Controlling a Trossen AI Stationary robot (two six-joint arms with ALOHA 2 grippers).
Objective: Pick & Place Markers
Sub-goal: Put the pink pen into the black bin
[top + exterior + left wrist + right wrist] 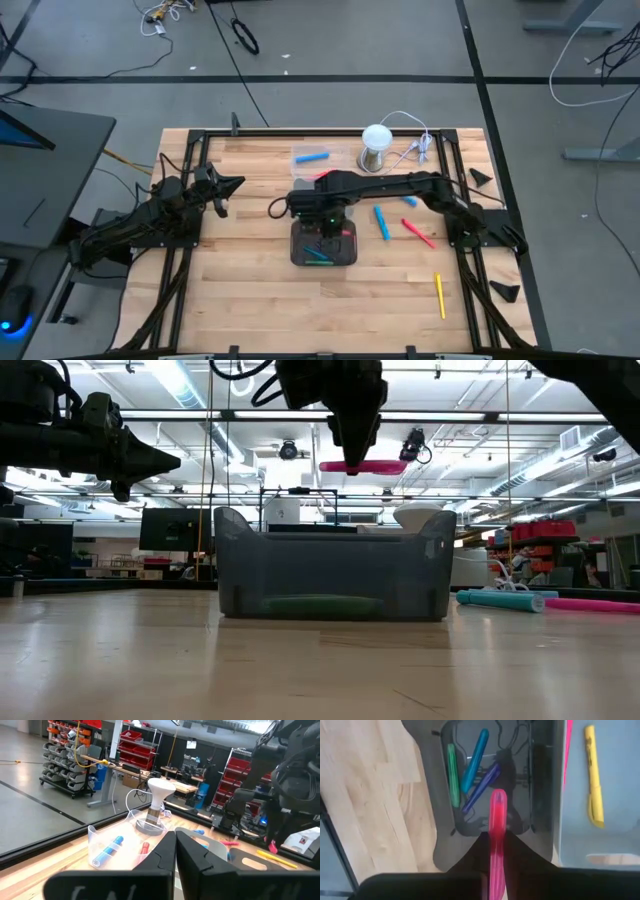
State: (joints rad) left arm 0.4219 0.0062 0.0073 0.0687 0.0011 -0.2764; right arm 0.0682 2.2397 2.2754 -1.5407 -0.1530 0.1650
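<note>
Jaws on my right arm (355, 455) were pinched on a pink marker (363, 466), which lay level and crosswise between the fingertips, high above the grey tray (330, 575). Seen from my right wrist, the marker (496, 835) ran straight out from between the dark fingers and hung over the tray's inside. Under it, on the tray floor, lay a green marker (452, 775), a blue marker (474, 760) and a purple marker (481, 788), close together and partly touching. From above, the tray (324, 243) sat mid-worktop (250, 290) with my right arm stretched across it.

Loose markers lay right of the tray: a blue one (382, 222), a red-pink one (418, 232), and a yellow one (440, 294) nearer the front edge. Another blue marker (312, 157) rested in a clear tray (300, 158) at the back, beside the white-domed cylinder (376, 147).

My left jaws (228, 186) were pressed together, held up over the worktop's left side, well apart from the tray.
</note>
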